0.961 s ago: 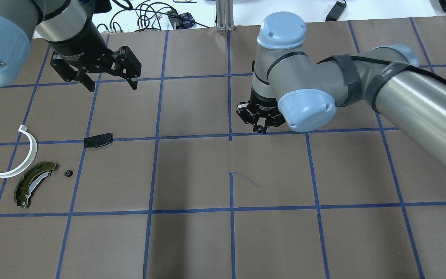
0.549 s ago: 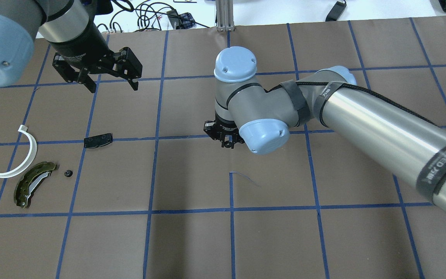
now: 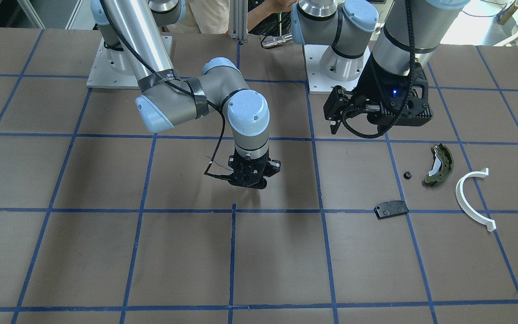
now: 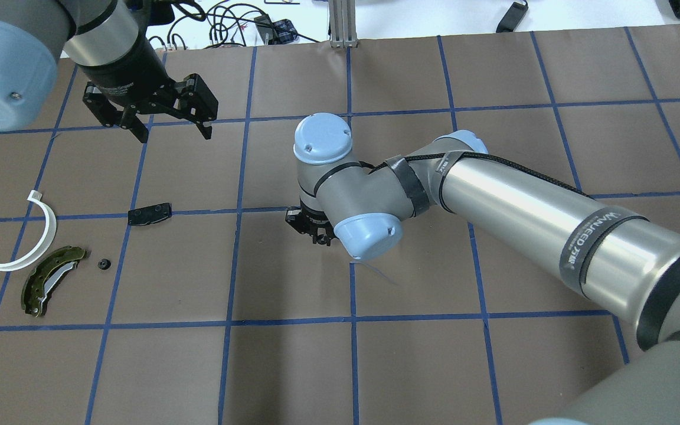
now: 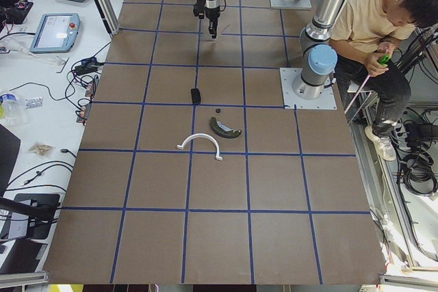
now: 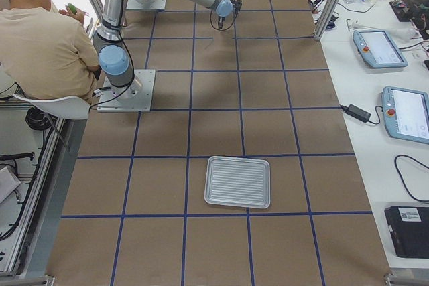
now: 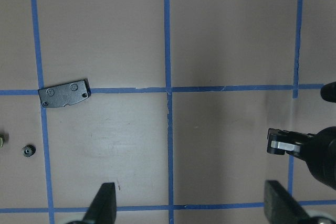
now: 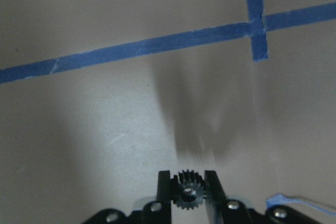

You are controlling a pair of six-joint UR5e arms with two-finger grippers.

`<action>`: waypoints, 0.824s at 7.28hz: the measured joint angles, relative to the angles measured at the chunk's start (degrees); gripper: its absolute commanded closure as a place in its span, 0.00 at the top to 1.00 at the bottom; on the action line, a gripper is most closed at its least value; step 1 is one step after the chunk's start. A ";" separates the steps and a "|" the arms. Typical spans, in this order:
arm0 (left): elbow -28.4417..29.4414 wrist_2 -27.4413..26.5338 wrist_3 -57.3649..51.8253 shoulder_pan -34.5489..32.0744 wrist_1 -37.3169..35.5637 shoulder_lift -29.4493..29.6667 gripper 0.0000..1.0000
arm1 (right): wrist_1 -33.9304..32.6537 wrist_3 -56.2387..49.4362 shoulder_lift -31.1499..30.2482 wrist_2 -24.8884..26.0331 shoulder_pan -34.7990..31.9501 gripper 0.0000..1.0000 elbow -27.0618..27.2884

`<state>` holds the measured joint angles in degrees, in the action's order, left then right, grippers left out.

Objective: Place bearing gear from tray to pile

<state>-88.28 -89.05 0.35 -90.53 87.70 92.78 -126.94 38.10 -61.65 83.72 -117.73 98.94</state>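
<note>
Two arms are over the brown worktop (image 4: 293,366), and I count two small dark gears. One gear (image 8: 189,195) is pinched between the two fingers of the right pincer (image 4: 315,233), which is drawn in narrow around it, teeth showing above the fingertips. It hangs off the surface, well away from the black pad (image 4: 149,213), toward the robot's right.

That single flat pad lies on a blue tape line. The second gear (image 4: 103,264) sits on the worktop near it, a little closer to the robot and to its left. Just past that gear from the pad lies one olive-green brake shoe (image 4: 51,278), and beside the shoe, farther from the pad again, one white arc (image 4: 33,236). These four pieces lie apart, none touching.

The left pincer (image 4: 173,133) hovers high above the worktop, its two fingers spread wide.

One ribbed metal tray (image 6: 238,181) lies far from the pad, at the end of the worktop on the robot's right.
</note>
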 measured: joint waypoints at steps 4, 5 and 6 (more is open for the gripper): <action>-1.59 0.33 0.14 -0.25 -0.34 0.49 1.00 | -2.17 -2.85 -2.63 0.26 1.56 1.00 -0.11; -4.32 0.37 0.56 -0.77 -2.61 0.51 1.00 | -0.87 -6.83 -4.61 0.54 3.85 1.00 -0.09; -7.90 0.35 1.62 -1.85 -7.57 0.85 1.00 | 2.02 -11.35 -6.67 0.66 6.98 1.00 -0.09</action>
<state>-96.18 -88.71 1.98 -92.38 80.13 93.63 -124.92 26.76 -68.32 84.39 -110.76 98.85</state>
